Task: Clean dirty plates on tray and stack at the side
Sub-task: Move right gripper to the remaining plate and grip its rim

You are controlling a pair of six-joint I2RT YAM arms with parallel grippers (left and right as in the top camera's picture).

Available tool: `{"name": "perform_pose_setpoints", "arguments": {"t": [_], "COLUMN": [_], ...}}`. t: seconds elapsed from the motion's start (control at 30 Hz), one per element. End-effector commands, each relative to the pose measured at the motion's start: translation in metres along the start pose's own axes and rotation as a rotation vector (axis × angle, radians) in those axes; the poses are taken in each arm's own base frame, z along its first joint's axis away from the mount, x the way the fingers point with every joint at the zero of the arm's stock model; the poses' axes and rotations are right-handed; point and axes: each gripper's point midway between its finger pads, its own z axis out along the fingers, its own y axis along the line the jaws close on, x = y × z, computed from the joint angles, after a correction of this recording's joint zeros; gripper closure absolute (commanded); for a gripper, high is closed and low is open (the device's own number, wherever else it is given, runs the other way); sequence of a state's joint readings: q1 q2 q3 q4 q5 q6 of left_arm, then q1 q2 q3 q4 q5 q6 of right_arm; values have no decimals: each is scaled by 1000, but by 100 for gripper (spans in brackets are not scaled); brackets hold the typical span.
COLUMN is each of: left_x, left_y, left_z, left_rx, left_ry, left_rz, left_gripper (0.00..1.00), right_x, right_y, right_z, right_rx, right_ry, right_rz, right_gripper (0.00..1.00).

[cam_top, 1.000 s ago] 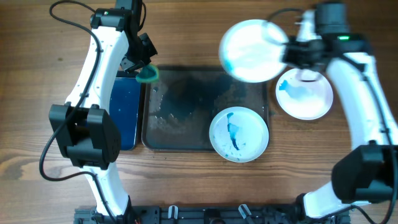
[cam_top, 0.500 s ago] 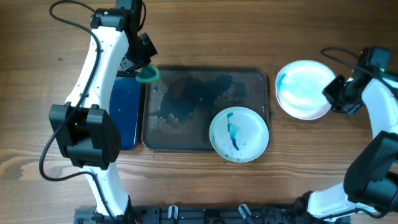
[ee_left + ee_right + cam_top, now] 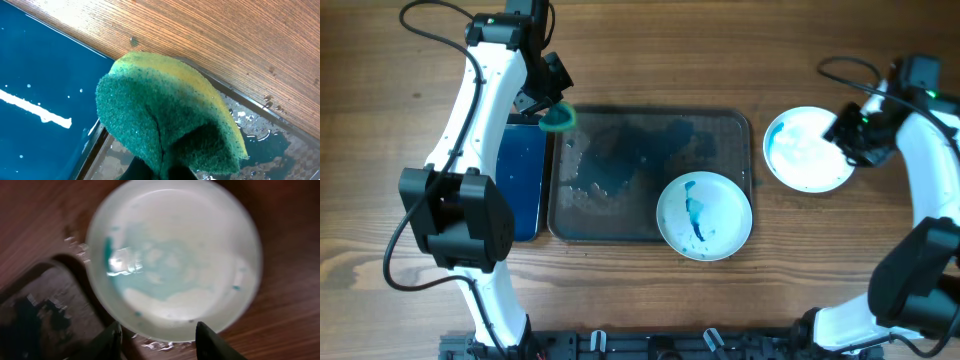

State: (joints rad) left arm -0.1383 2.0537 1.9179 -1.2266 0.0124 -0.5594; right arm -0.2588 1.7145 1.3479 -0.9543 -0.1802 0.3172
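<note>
The dark grey tray (image 3: 620, 135) lies mid-table, wet and smeared. One white plate (image 3: 704, 215) with blue streaks sits in its front right corner. Another white plate (image 3: 803, 150) with a pale teal smear lies on the wood right of the tray, and it fills the right wrist view (image 3: 175, 255). My right gripper (image 3: 847, 140) is open and empty at that plate's right rim, with the fingers (image 3: 160, 342) spread apart well above the rim. My left gripper (image 3: 552, 112) is shut on a green and yellow sponge (image 3: 558, 119) (image 3: 165, 115) over the tray's back left corner.
A narrow dark blue tray (image 3: 520, 180) lies along the left side of the grey tray and shows in the left wrist view (image 3: 40, 75). Water drops lie on the wood by the right plate (image 3: 160, 342). A corner of the grey tray (image 3: 30, 310) shows beside it.
My right gripper carried a plate from above the tray's back right down onto the plate on the wood at the right, let go and opened. The left arm has not moved.
</note>
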Motion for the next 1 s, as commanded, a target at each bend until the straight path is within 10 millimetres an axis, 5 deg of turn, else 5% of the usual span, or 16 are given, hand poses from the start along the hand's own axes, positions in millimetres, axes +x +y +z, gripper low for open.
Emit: {"name": "perform_pose_setpoints", "arguments": {"t": [0.0, 0.13, 0.23, 0.53, 0.97], "left_x": [-4, -3, -2, 0, 0], "left_y": [-5, -4, -3, -1, -1], "left_z": [-4, -4, -4, -4, -4], "left_rx": [12, 9, 5, -2, -2], "left_ry": [-19, -16, -10, -1, -1], "left_rz": [-6, -6, -6, -6, -6], "left_gripper": [96, 96, 96, 96, 96], "right_x": [22, 55, 82, 154, 173], "right_y": [62, 103, 108, 59, 43], "right_z": [-4, 3, 14, 50, 59], "right_rx": [-94, -119, -109, -5, 13], "right_ry": [24, 64, 126, 350, 405], "right_rz": [-222, -360, -408, -391, -424], "right_gripper": [50, 51, 52, 62, 63]}}
